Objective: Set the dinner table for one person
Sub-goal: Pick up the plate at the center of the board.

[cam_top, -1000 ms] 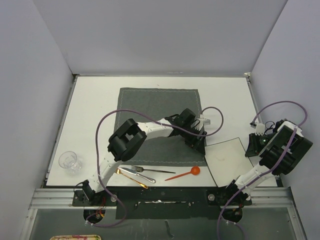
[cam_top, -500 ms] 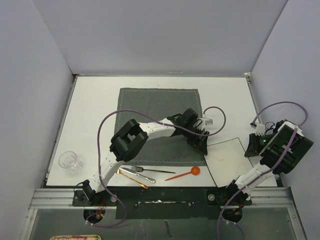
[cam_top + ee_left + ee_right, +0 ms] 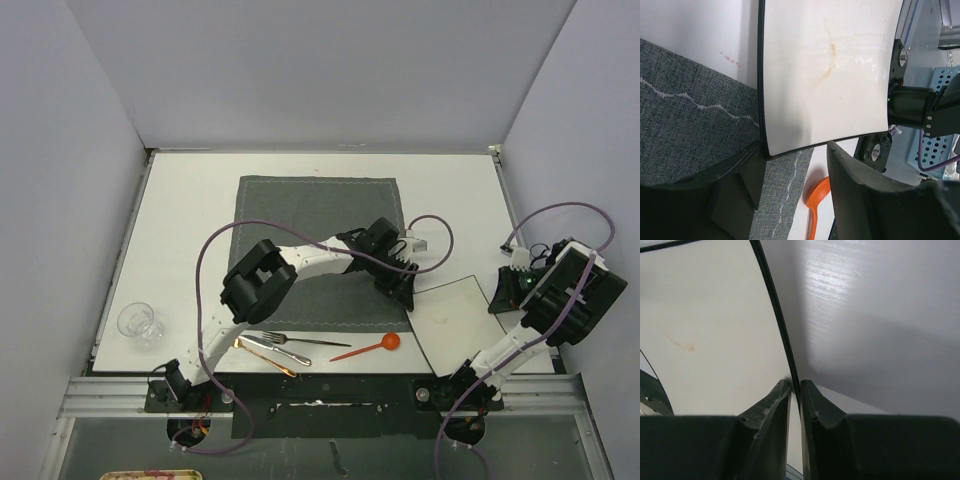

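1. Two grippers are set at the plate [image 3: 455, 320]. The dinner table [image 3: 190, 230] is spread beneath the plate and runs well beyond it, mostly on the placemat's side.
2. Nearest, an orange spoon [image 3: 372, 347] lies just beside the plate's near corner. It could be knocked aside if the plate is dragged low instead of being lifted.
3. The left gripper [image 3: 795, 150] is held with its jaws apart. The plate's corner sits between them and only one finger [image 3: 740, 175] is at the rim. If the jaws are closed off-centre, the corner could be shoved away, not caught.
4. On the plate's opposite edge, the right gripper [image 3: 795, 385] is clenched on the thin dark rim. So shallow a pinch could let the plate slip or pivot once it is raised.
5. Beyond the plate, the placemat [image 3: 300, 230] is overlapped by the plate's corner. The cloth could be rucked up if the plate is slid across it.
6. A brownish stain on the plate is shown by both wrist views, the corner between the jaws only by the left one. The rim pinch is shown only by the right wrist view.
7. A fork [image 3: 305, 341], a knife [image 3: 275, 349] and a glass [image 3: 140, 323], all well apart from the plate, are shown only from overhead. Both sets of jaws can be seen there, but how they meet the plate is hard to make out.
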`<state>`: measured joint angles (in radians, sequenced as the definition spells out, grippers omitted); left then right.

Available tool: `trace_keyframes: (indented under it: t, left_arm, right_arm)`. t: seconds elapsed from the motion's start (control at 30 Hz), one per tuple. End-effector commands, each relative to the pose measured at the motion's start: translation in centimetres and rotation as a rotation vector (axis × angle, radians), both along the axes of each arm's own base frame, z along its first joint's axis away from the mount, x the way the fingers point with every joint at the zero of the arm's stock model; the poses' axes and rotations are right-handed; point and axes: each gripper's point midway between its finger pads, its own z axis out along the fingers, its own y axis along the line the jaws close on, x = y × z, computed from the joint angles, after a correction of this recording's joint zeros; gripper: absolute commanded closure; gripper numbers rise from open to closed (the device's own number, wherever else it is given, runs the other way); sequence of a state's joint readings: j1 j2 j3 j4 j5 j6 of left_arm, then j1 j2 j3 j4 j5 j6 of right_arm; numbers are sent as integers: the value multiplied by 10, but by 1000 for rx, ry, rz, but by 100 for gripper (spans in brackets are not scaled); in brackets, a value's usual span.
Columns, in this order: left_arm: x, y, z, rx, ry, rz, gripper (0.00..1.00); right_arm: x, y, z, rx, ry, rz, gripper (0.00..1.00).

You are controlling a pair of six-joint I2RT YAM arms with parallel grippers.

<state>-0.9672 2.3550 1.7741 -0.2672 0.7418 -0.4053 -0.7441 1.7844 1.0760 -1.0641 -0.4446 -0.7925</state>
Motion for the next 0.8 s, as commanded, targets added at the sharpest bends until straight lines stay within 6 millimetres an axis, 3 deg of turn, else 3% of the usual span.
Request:
trace_keyframes:
  t: [0.0,0.77]
  left_arm:
    - [0,-14,8,-41,-29,-35,52]
    - [-2,-21,-5,-24,-7,-43,62]
  right_arm:
    - [9,0,-7,10,-12,17,89]
    - [11,2,-15,37,1,31,92]
